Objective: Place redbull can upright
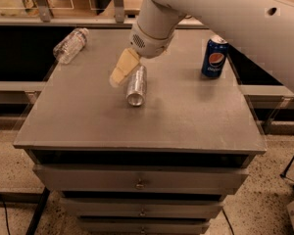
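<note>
Nearest the camera stands a grey drawer cabinet. Its front shows stacked drawers, each with a small metal pull at the middle. Speckled floor shows on both sides of it.

On the cabinet's flat top, the Pepsi can serves as the landmark. It stands upright near the far right corner, blue with its round logo facing the camera.

The redbull can is left of the Pepsi can and somewhat nearer the camera, about midway across the top and well apart from the Pepsi can. It is not upright. It is on its side with its long axis running away from the camera, and its round silver end faces the viewer. Its body reads as plain silver from here.

The gripper is left of the Pepsi can, at about the same depth. Its pale beige tip angles down and to the left. It hovers above the redbull can, at the can's far end, so the can reaches from the gripper toward the camera. The gripper is open, not clamped on the can.

The white arm rises from the gripper and passes above the Pepsi can toward the upper right.

Farthest out, a clear plastic water bottle lies on its side, far to the left of the Pepsi can, at the far left corner.
</note>
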Action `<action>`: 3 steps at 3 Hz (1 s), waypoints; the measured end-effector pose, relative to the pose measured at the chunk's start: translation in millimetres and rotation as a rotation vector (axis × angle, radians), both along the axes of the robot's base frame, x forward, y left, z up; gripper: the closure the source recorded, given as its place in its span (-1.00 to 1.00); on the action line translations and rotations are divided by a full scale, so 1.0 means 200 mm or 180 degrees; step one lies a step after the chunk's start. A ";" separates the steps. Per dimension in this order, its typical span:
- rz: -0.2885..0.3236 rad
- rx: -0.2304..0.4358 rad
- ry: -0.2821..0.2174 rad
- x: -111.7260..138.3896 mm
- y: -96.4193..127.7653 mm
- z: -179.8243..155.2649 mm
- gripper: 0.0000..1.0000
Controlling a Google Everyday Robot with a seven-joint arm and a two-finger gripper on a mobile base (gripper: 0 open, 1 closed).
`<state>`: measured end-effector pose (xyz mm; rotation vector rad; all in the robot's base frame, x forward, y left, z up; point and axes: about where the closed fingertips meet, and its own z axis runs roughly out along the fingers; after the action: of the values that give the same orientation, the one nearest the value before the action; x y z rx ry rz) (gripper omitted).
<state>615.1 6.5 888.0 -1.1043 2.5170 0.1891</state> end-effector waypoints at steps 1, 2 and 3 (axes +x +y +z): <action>-0.0570 -0.0048 -0.0145 0.21 -0.01 0.01 -1.00; -0.0840 0.0019 -0.0106 0.22 -0.02 0.01 -1.00; -0.0939 -0.0040 -0.0102 0.24 -0.01 -0.02 -1.00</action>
<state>662.3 5.0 883.9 -0.7210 2.6163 0.0736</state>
